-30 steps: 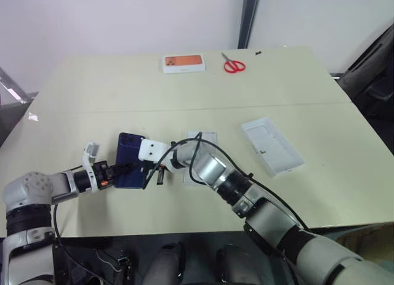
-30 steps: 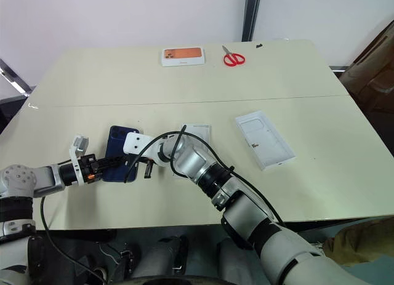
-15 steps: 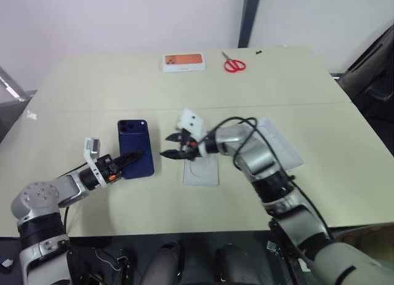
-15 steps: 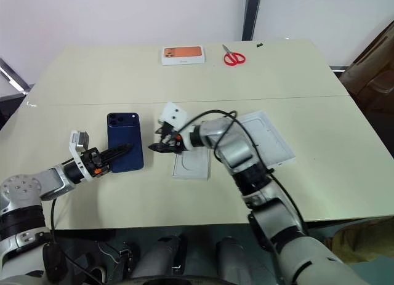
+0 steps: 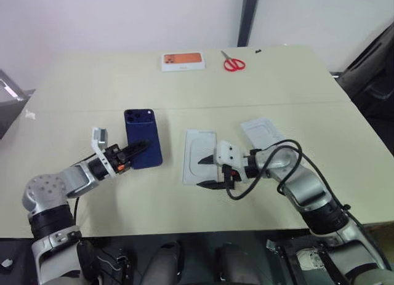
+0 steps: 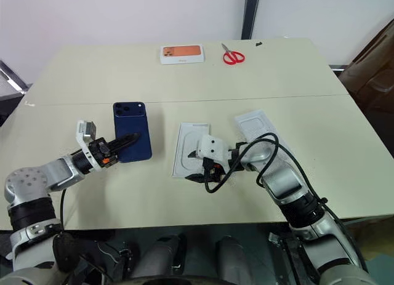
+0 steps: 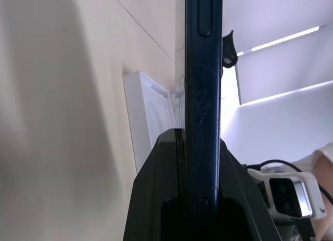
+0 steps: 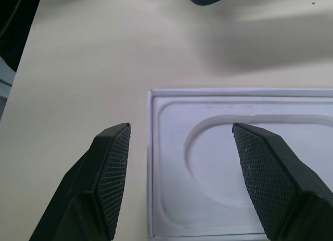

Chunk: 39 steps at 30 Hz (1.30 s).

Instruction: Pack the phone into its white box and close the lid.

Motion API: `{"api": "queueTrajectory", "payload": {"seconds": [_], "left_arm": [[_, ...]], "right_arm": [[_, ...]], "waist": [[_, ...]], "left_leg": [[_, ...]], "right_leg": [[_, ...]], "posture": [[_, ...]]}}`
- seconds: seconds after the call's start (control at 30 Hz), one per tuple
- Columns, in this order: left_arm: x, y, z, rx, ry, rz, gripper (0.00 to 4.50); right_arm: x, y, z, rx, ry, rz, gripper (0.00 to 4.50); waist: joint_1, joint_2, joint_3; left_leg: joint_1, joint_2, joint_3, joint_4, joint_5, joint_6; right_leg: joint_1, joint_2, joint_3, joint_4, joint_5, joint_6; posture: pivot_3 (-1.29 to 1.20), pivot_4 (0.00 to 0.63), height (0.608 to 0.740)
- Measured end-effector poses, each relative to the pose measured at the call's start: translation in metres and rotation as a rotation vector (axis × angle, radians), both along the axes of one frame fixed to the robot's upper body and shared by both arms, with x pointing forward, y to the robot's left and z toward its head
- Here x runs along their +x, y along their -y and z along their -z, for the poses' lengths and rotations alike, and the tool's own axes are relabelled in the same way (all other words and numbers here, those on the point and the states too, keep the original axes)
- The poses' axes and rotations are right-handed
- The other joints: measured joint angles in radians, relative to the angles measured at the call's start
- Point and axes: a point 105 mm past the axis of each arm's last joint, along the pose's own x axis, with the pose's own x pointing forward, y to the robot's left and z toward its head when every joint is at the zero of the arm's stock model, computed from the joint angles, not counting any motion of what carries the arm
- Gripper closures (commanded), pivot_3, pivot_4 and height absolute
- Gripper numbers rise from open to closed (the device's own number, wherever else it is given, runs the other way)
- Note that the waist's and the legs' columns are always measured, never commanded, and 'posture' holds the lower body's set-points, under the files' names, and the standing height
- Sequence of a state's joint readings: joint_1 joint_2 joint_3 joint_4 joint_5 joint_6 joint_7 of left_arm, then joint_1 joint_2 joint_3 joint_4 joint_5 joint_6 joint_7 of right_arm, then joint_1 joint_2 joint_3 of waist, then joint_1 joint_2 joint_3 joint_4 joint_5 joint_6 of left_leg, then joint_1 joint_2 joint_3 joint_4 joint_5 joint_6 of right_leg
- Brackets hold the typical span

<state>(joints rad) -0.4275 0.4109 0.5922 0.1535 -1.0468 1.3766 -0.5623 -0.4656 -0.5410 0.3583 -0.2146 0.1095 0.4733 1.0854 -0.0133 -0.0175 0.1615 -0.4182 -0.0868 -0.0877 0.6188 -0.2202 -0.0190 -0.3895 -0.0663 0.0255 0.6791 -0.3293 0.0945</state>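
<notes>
Navy phone (image 5: pixel 143 138) pinched edge-on by left gripper (image 5: pixel 136 149); right gripper (image 5: pixel 210 172) gapes empty (over white insert (image 5: pixel 198 156)); carry phone level, grip firm.

Looking like a lab or test room, prob. an office-type space: plain white walls (image 5: pixel 123 20) are standing behind a big beige table (image 5: pixel 295 94), w/ red scissors (image 5: pixel 233 64) and a small phone carton (image 5: pixel 183 61) lying on it.
</notes>
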Motion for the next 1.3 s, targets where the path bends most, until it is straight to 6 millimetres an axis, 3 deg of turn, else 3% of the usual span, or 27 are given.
{"api": "queueTrajectory", "payload": {"seconds": [0.07, 0.2, 0.23, 0.43, 1.1, 1.23, 1.3], "left_arm": [[0.000, 0.001, 0.000, 0.001, 0.000, 0.003, 4.50], [0.000, 0.003, 0.000, -0.004, 0.000, 0.012, 4.50], [-0.001, 0.003, 0.000, -0.004, -0.002, 0.016, 4.50], [-0.001, 0.006, 0.000, -0.003, -0.012, 0.024, 4.50], [0.000, 0.007, 0.000, 0.002, -0.027, 0.016, 4.50], [0.000, 0.007, 0.000, -0.002, -0.027, 0.019, 4.50], [-0.001, 0.008, -0.001, -0.009, -0.024, 0.023, 4.50]], "right_arm": [[-0.003, 0.002, 0.007, -0.015, -0.002, 0.003, 2.14], [-0.004, 0.003, 0.011, -0.018, 0.005, 0.009, 4.15], [-0.004, 0.003, 0.011, -0.017, 0.010, 0.009, 4.41], [-0.007, 0.005, 0.020, -0.063, 0.056, -0.013, 4.41], [-0.009, 0.002, 0.019, -0.074, 0.052, -0.028, 4.41], [-0.012, 0.001, 0.020, -0.063, 0.023, -0.035, 3.12], [-0.012, 0.001, 0.020, -0.061, 0.017, -0.035, 3.12]], "waist": [[0.001, -0.001, 0.000], [0.001, -0.001, 0.001], [0.001, -0.001, 0.001], [0.002, -0.001, 0.001], [0.001, -0.001, 0.001], [0.001, -0.001, 0.001], [0.001, -0.001, 0.001]], "left_leg": [[-0.001, 0.000, 0.000, 0.001, 0.000, 0.000], [-0.002, 0.000, 0.000, 0.003, 0.000, 0.000], [-0.002, 0.000, 0.000, 0.003, 0.000, 0.000], [-0.003, 0.000, -0.001, 0.004, 0.000, 0.000], [-0.003, 0.000, -0.001, 0.005, 0.000, 0.000], [-0.003, 0.000, -0.001, 0.005, 0.000, 0.000], [-0.003, 0.000, -0.001, 0.005, 0.000, 0.000]], "right_leg": [[0.000, 0.000, 0.000, 0.000, 0.000, 0.000], [0.000, 0.000, 0.000, 0.000, 0.000, 0.000], [0.000, 0.000, 0.000, 0.000, 0.000, 0.000], [0.000, 0.000, -0.001, 0.000, 0.000, 0.000], [0.000, 0.000, -0.001, 0.000, 0.000, 0.000], [0.000, 0.000, -0.001, 0.000, 0.000, 0.000], [0.000, 0.000, -0.001, 0.000, 0.000, 0.000]], "posture": [[0.00, 0.150, 0.734], [0.00, 0.150, 0.734], [0.00, 0.150, 0.734], [0.00, 0.150, 0.734], [0.00, 0.150, 0.734], [0.00, 0.150, 0.734], [0.00, 0.150, 0.734]]}}
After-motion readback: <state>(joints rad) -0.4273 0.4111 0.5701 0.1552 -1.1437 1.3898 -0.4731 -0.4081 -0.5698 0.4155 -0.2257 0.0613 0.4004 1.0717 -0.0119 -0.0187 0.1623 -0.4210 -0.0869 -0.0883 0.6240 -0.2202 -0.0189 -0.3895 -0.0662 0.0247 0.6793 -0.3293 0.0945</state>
